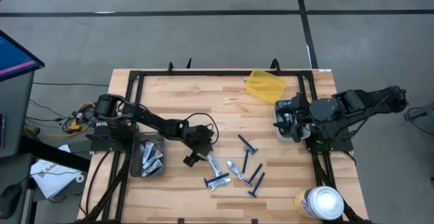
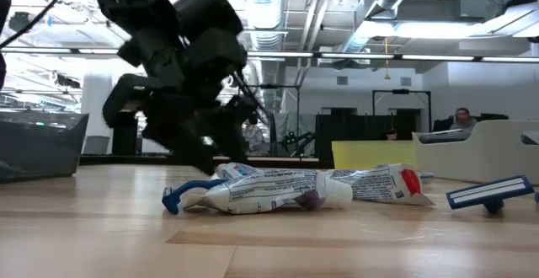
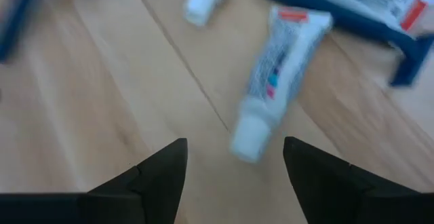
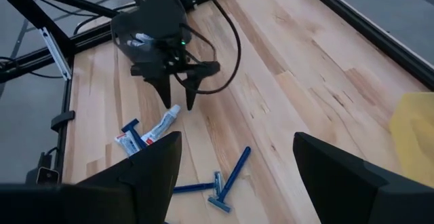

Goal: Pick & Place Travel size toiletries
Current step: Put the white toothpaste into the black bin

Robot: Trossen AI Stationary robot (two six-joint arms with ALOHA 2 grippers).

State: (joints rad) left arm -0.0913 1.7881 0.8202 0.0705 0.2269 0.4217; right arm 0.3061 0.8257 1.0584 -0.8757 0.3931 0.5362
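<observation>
Small white-and-blue tubes (image 1: 215, 172) and dark-blue razors (image 1: 249, 163) lie flat on the wooden table (image 1: 224, 95), near its middle and front. More toiletries fill a grey bin (image 1: 148, 155) at the left. My left gripper (image 3: 234, 159) is open and slants down over one tube (image 3: 278, 81). That tube's white cap end (image 3: 247, 139) lies between the fingertips, apart from both. In the high view the left gripper (image 1: 193, 157) is just left of the tubes. My right gripper (image 4: 234, 163) waits open, raised at the table's right side (image 1: 288, 119).
A yellow pouch (image 1: 264, 85) lies at the far edge. A white tray (image 1: 281, 130) sits under the right arm. A white-lidded round canister (image 1: 320, 202) stands at the near right corner. Bare wood stretches across the far half of the table.
</observation>
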